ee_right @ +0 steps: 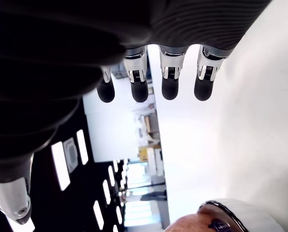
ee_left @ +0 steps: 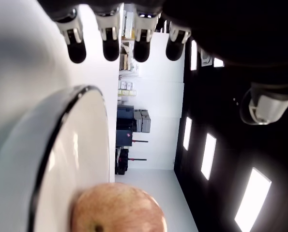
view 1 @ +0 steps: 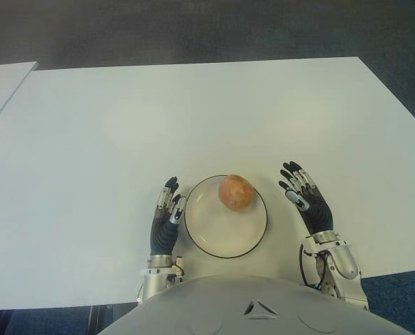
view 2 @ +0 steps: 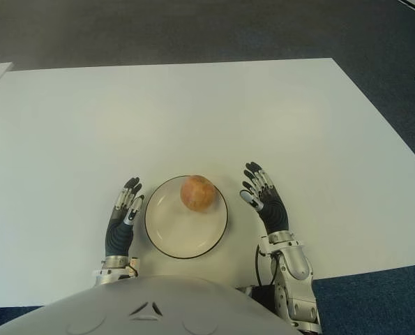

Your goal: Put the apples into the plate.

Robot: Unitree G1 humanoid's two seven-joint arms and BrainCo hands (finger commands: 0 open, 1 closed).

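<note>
One reddish-yellow apple lies in the far part of a white plate with a dark rim, near the table's front edge. My left hand shows just left of the plate, fingers straight and holding nothing. My right hand shows just right of the plate, fingers also extended and empty. In the left wrist view the apple sits inside the plate rim beyond my straight fingers. In the right wrist view the fingers are spread over the table.
The white table stretches wide beyond the plate. A second white surface's corner shows at the far left. Dark carpet lies past the table's far edge.
</note>
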